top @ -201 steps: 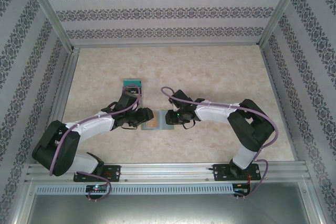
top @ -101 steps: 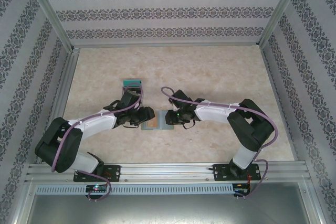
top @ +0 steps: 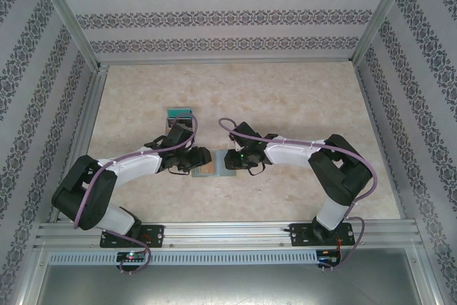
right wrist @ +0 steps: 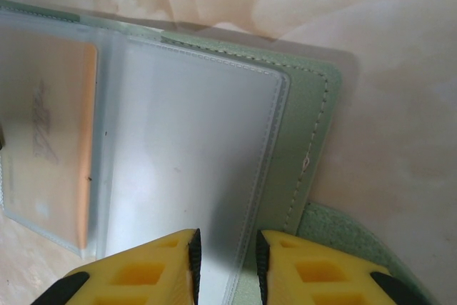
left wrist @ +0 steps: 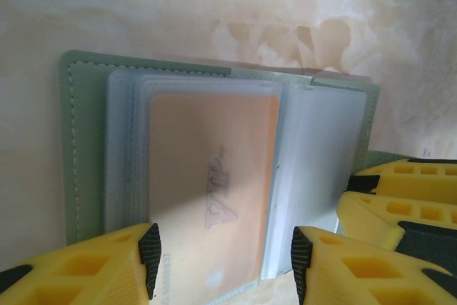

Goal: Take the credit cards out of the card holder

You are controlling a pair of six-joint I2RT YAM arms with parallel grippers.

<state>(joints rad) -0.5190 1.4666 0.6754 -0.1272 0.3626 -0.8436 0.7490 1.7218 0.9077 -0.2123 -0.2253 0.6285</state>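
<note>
Jaws narrowly parted, the right gripper (right wrist: pixel 227 248) seems to pin the open card holder (left wrist: pixel 84 141) flat while the left gripper (left wrist: pixel 225 262), jaws spread, straddles its tan credit card (left wrist: pixel 214 176)

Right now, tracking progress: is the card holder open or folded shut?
Open and spread flat: the card holder shows both clear inner sleeves, an orange credit card inside one.

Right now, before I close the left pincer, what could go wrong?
1. The left pincer straddles the tan card, which sits inside the clear sleeve; closing may pinch sleeve and card together.
2. The right pincer stands open over the edge of the card holder, so pulling could drag the holder along.
</note>
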